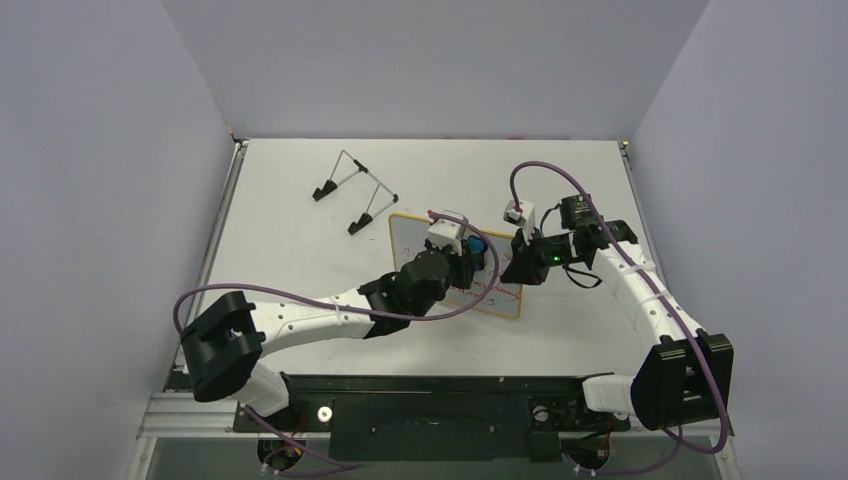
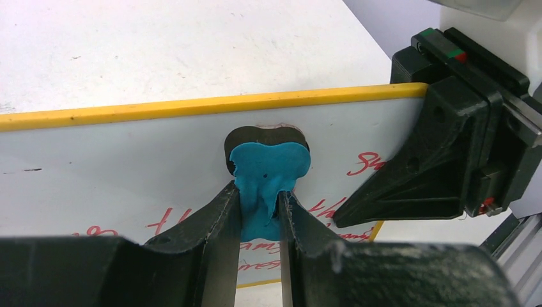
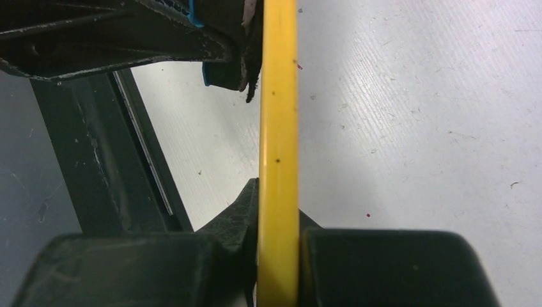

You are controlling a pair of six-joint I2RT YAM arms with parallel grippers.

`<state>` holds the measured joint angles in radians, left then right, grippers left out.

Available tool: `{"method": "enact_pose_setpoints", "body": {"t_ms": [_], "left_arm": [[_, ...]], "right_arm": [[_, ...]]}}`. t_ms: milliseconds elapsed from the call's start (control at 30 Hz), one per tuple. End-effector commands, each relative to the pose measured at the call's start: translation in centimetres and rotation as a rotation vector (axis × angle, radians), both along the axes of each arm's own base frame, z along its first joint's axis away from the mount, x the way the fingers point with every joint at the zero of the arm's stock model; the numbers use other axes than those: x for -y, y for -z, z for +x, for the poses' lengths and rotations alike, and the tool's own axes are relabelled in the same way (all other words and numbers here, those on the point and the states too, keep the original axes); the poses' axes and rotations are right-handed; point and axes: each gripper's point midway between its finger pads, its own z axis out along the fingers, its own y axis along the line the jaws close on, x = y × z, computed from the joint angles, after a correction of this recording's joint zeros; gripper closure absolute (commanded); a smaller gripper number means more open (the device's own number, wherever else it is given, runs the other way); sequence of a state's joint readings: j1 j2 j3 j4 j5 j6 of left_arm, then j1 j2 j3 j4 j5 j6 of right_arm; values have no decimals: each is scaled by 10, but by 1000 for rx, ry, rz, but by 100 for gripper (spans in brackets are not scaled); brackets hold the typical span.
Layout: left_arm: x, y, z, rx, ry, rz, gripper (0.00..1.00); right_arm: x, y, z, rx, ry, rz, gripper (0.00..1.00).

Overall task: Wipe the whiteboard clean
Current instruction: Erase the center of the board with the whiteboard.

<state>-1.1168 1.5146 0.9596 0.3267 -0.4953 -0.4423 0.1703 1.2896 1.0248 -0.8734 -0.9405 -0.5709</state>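
Whiteboard held near mid-tabletop, its long axis running crosswise to the left fingers. The right fingers are clamped on the yellow rim at its right end. Whether its lower edge rests on the tabletop cannot be told. The left fingers, the nearer pair to the written face, are closed on a blue eraser, whose dark pad presses flat against that face just below the upper rim. Red handwriting lies below the eraser and off to its right, toward the right fingers. The wiping stroke therefore probably runs downward and rightward. Room is open to the left along the face, but tight to the right, where the clamp stands close. The wire stand sits well apart, beyond the board.
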Motion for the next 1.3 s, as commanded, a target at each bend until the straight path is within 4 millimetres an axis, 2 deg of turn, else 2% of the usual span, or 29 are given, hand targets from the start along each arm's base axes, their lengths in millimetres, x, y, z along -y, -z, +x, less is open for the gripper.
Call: {"method": "enact_pose_setpoints", "body": {"t_ms": [0,133,200,300,367,667,800,867,1000,1067,1100,1133,1200,1267], "left_arm": [[7,3,0,-7,28,-31,100],[48,-7,-26,-4,142,-57,100],[58,-9,-29,3,154,-48,100],[58,-14,-25,16,129,-39,100],[50,-17,-19,29,86,-26,100],[-17,22,10,-24,-79,41,100],[-25,26,11,-33,-86,38,100],[-20,21,10,-27,-68,18,100],[2,0,1,-1,20,-16,100],[21,-23,-3,16,75,-47,100],[30,-23,-9,19,105,-38,100],[37,-36,-10,33,119,-56,100],[47,-42,-12,41,136,-60,100],[48,-43,-9,47,124,-53,100]], "right_arm": [[-1,3,-18,-37,-47,-24,100],[0,4,-18,-40,-47,-26,100],[0,4,-18,-38,-47,-26,100],[0,3,-18,-36,-48,-26,100],[-1,2,-19,-34,-48,-24,100],[-1,1,-19,-32,-49,-22,100],[-1,2,-19,-35,-49,-23,100],[-1,3,-18,-35,-48,-24,100],[0,4,-18,-38,-48,-27,100],[0,4,-18,-38,-48,-27,100],[0,4,-18,-39,-48,-27,100],[0,4,-18,-41,-48,-28,100],[0,4,-18,-39,-48,-28,100],[0,4,-18,-37,-47,-28,100]]}}
